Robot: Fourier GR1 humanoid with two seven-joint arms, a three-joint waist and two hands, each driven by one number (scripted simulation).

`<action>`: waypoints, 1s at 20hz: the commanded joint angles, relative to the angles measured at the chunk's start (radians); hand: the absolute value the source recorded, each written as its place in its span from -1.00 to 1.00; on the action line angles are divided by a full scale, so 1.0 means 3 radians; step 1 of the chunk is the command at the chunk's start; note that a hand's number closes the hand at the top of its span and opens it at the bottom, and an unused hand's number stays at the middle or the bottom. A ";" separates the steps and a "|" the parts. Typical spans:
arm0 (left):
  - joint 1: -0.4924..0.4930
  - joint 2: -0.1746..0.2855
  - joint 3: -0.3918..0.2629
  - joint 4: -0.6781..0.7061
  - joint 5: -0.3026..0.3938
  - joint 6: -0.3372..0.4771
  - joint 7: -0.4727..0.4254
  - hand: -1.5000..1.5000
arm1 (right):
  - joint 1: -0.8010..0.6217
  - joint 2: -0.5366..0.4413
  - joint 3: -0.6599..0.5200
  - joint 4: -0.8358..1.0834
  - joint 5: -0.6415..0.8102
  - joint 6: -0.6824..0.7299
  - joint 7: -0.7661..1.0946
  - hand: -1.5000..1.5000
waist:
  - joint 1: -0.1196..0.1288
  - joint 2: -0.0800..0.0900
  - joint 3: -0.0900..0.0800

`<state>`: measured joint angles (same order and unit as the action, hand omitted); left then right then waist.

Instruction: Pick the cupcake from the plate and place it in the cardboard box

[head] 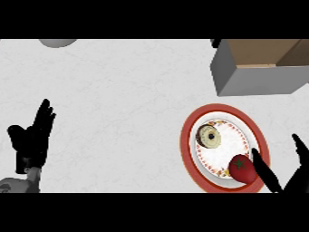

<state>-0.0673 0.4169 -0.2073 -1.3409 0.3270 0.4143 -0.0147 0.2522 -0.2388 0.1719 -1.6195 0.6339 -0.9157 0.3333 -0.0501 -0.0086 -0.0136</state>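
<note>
A red-rimmed white plate [217, 118] lies right of the counter's middle. On it sits the cupcake [209, 137], dark-wrapped with pale topping, toward the plate's upper left. A red tomato-like fruit [242, 168] rests at the plate's lower right. The cardboard box [253, 84] stands open at the far right, beyond the plate. My right hand [297, 179] is open at the lower right, its thumb beside the red fruit and its fingers past the plate's right rim. My left hand [33, 136] rests open at the lower left, fingers up.
A grey rounded object [58, 42] shows at the counter's far edge, upper left. The white marbled counter [117, 99] stretches between my left hand and the plate. The counter's right edge runs just past the box.
</note>
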 commanded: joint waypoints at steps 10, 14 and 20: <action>-0.0137 -0.0047 -0.0050 -0.0006 -0.0068 -0.0004 0.0080 0.00 | 0.0492 0.0241 0.0388 -0.1597 0.1449 0.1763 0.2153 -1.00 | 0.0155 0.0046 0.0014; -0.0091 -0.0097 -0.0044 0.0083 -0.0048 -0.0086 -0.0028 0.00 | 0.0147 0.0541 0.0713 -0.1852 0.1811 0.2519 0.2848 -1.00 | 0.0217 0.0049 0.0019; -0.0117 -0.0113 0.0001 0.0218 -0.0092 -0.0118 -0.0123 0.00 | -0.0463 0.0787 0.0788 -0.1824 0.1971 0.3288 0.3633 -1.00 | 0.0227 0.0045 0.0032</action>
<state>-0.1065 0.3839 -0.2184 -1.2940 0.3002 0.3891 -0.0350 0.2252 -0.0436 0.3753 -2.1485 1.1845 -0.1052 1.1528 0.0125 0.0057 -0.0064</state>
